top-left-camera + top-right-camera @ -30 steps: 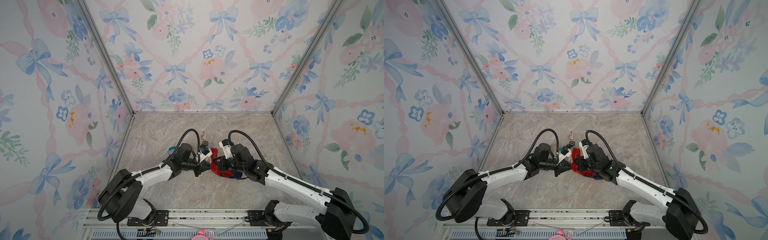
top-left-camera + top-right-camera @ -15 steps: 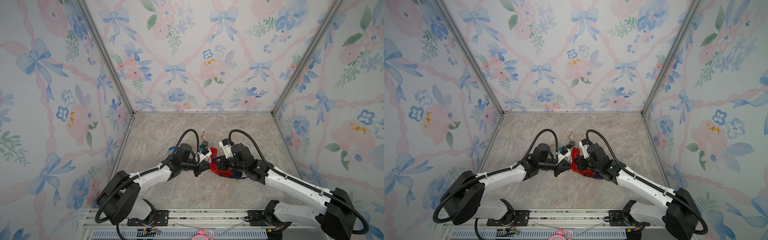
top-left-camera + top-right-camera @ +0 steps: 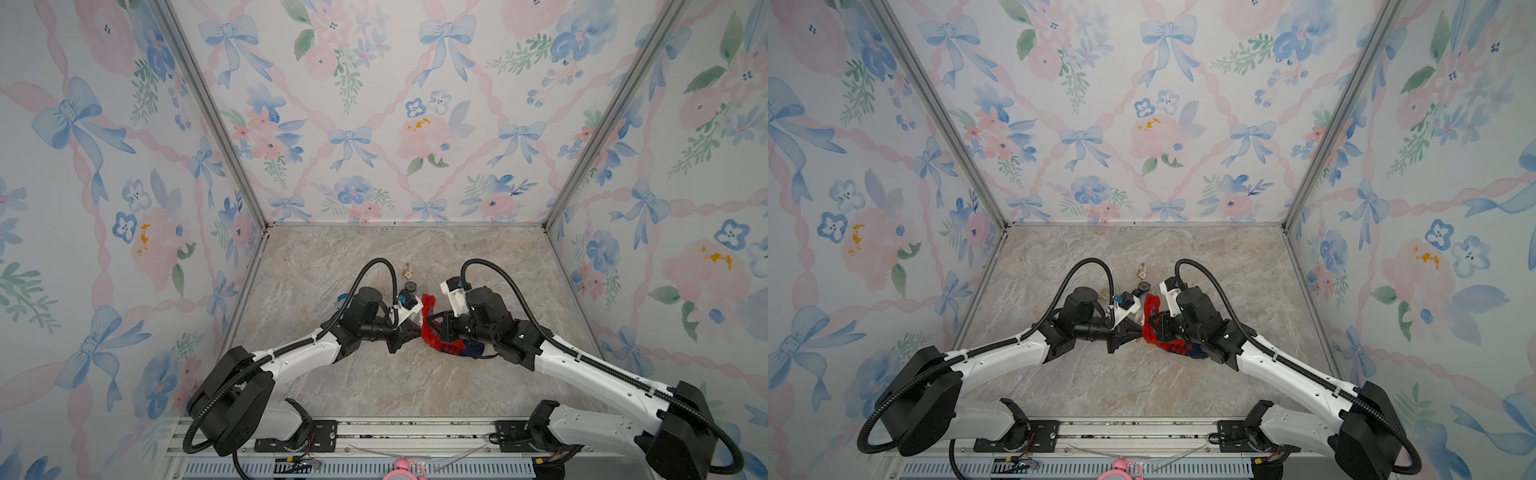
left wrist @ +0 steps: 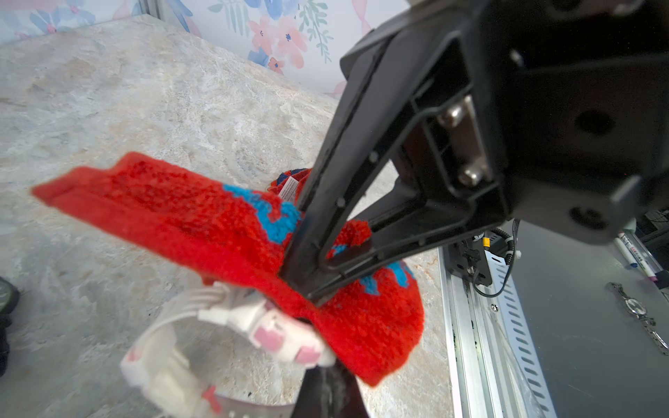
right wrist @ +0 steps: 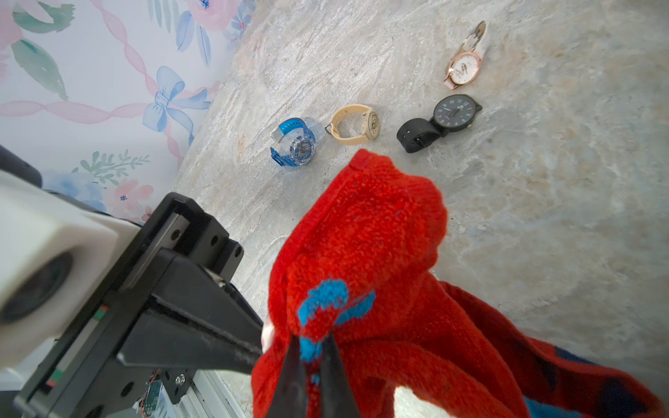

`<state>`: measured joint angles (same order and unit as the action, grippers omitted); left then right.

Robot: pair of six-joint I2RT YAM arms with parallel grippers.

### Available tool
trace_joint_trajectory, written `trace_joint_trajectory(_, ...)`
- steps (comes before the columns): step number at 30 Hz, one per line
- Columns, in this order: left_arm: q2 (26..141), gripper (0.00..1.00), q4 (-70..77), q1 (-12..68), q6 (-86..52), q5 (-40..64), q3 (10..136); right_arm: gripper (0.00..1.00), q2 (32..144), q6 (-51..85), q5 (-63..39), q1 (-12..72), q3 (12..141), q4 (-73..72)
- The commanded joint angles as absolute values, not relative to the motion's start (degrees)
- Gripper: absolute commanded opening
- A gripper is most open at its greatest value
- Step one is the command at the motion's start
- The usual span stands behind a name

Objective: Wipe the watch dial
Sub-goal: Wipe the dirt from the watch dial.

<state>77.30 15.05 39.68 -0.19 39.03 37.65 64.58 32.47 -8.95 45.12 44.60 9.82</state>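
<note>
red cloth [image 5: 362, 235] pinched in the right pincer [image 5: 312, 362] could tug the white watch [image 4: 260, 325] out of the clamped left pincer [image 5: 249, 347].

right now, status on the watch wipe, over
Left gripper shut on white watch. Right gripper shut on red cloth, cloth over the dial. Four spare watches lie apart, nothing blocking.
</note>
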Motion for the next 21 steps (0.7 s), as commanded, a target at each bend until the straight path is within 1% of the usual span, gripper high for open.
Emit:
trace_joint_trajectory(1,75.8,0.00,18.4,39.9,0.3,40.5,37.8,0.00,64.1,33.1,-10.6,47.1,44.0,11.2)
trace_joint_trajectory(8,76.8,0.00,18.4,40.1,0.3,40.8,38.0,0.00,64.0,32.7,-10.2,49.7,47.5,11.2)
trace_joint_trajectory(11,76.5,0.00,18.4,40.1,0.3,41.0,37.9,0.00,64.2,31.7,-8.5,48.4,47.8,12.4)
trace_joint_trajectory(16,74.7,0.00,18.4,40.0,0.5,40.5,37.0,0.00,64.8,31.5,-9.1,45.0,45.7,12.9)
trace_joint_trajectory(21,74.2,0.00,18.3,39.7,0.5,40.1,37.0,0.00,64.1,33.1,-11.0,45.5,43.4,11.6)
